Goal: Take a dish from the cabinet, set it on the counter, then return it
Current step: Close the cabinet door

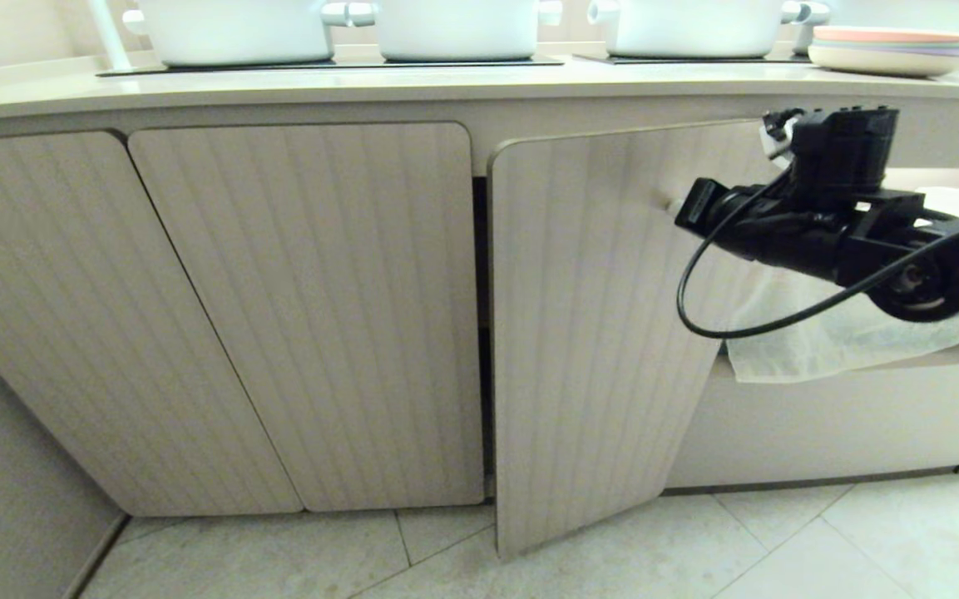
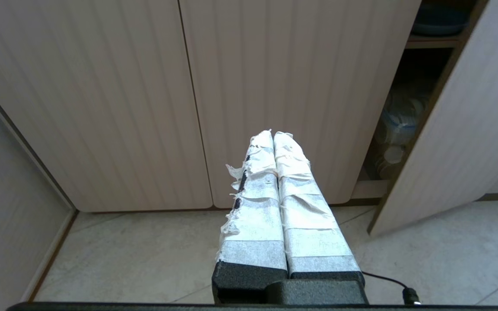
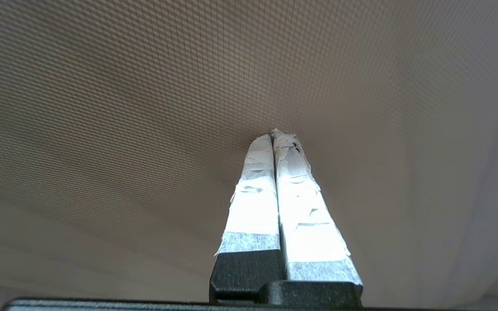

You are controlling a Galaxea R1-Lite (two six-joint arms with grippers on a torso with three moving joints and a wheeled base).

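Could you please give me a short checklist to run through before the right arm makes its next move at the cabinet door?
1. Cabinet door position: ajar, swung partly out; ok.
2. Right claw: shut, tips against the door's face; ok for pushing, not ok for grasping.
3. Dish location: a dark blue rim shows on the inner shelf; whether it is reachable, cannot tell.
4. Counter: a bare strip runs along the front edge, ahead of the white pots; ok.
5. Left claw: shut, low over the floor, apart from the doors; ok.
6. White cloth beside the right arm: snag risk, cannot tell.
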